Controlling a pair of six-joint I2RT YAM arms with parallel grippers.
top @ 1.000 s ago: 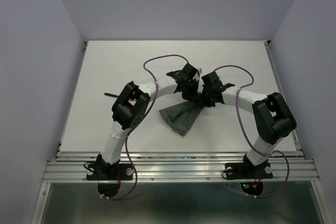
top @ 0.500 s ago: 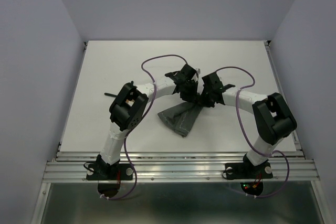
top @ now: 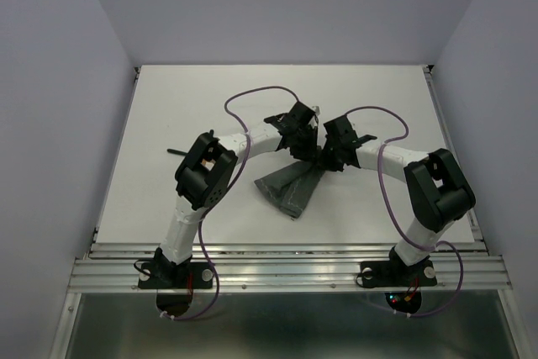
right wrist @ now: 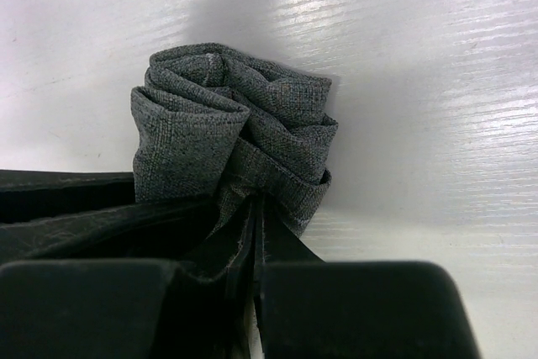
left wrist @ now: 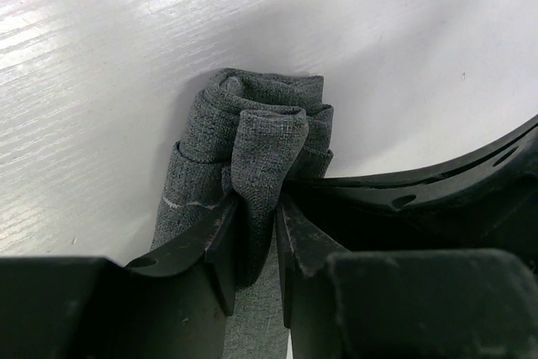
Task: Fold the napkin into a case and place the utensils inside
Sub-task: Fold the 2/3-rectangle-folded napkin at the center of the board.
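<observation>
The napkin (top: 290,187) lies mid-table (top: 168,107), rolled into a rough cone, its wide end toward seven o'clock and its bunched narrow end toward one o'clock. Both grippers meet at that narrow end. The right gripper (right wrist: 255,203), in from three o'clock, is pressed tight on a pinch of cloth. The left gripper (left wrist: 256,208), from eleven o'clock, stands slightly parted around a fold.

Dark grey-green napkin (left wrist: 262,134) with light stitching — white table (top: 193,107).
</observation>
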